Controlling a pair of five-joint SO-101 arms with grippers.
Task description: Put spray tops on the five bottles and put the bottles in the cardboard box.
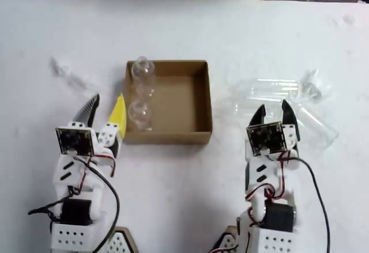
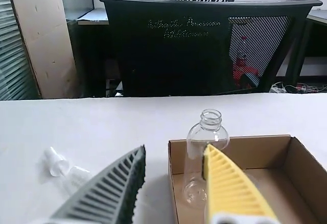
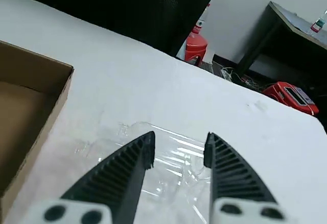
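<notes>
The cardboard box (image 1: 173,133) sits mid-table. Two clear bottles stand against its left wall, one at the far corner (image 1: 142,70) and one nearer (image 1: 139,113). The left wrist view shows a bottle (image 2: 206,134) upright with a bare neck inside the box (image 2: 294,155). My left gripper (image 1: 104,108) (image 2: 173,152) is open just outside the box's left wall, its yellow finger (image 2: 230,188) by the near corner. More clear bottles (image 1: 277,89) (image 3: 173,163) lie on the table right of the box. My right gripper (image 1: 272,112) (image 3: 179,140) hangs open over them, holding nothing.
A clear spray top (image 1: 60,68) (image 2: 56,163) lies on the table left of the box. Another small clear piece (image 1: 311,90) rests at the far end of the lying bottles. Beyond the table's far edge stands a black chair (image 2: 204,45).
</notes>
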